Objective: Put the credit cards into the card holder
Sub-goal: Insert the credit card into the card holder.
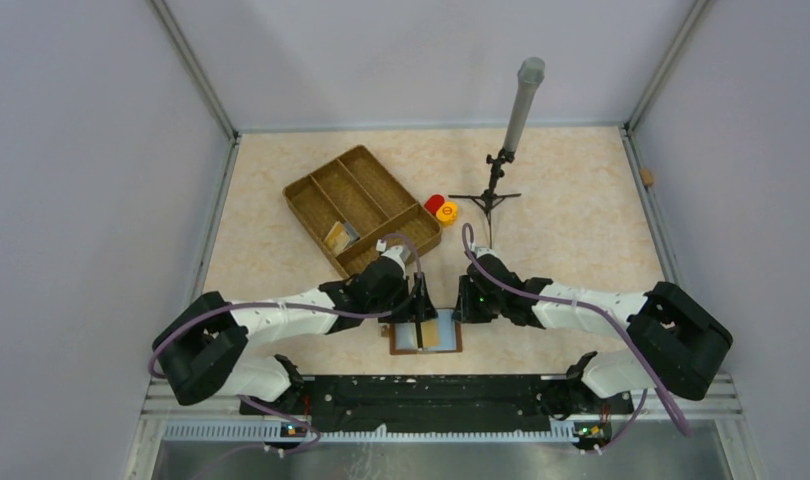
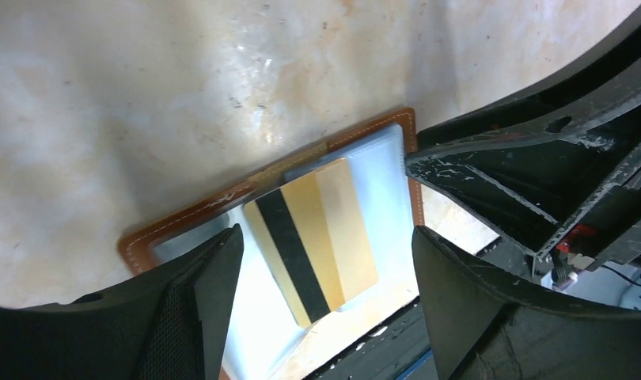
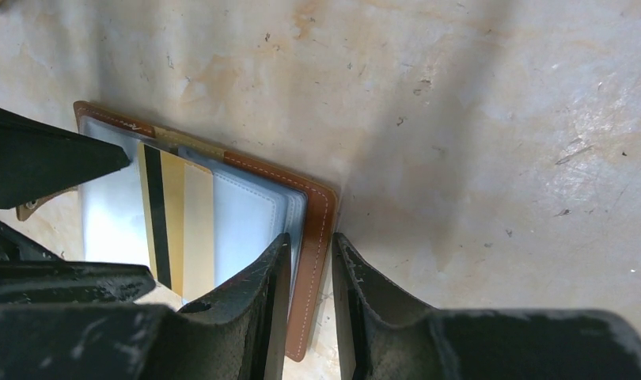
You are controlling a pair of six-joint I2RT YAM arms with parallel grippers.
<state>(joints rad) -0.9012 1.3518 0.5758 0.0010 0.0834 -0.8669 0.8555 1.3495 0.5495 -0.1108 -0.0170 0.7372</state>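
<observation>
Because the open reddish-brown leather card holder (image 1: 426, 337) at the table's (image 1: 581, 220) six o'clock edge apparently needed holding flat, the right gripper (image 3: 312, 241) pinched its three o'clock rim, while the left gripper (image 2: 325, 245) hung, jaws wide apart, over the gold black-striped credit card (image 2: 317, 237) on its pale lining.

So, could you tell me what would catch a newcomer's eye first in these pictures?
The open brown card holder at the near edge of the table, with a gold black-striped card lying on its pale inside. The right gripper pinches its right edge; the left gripper hovers open over the card.
</observation>
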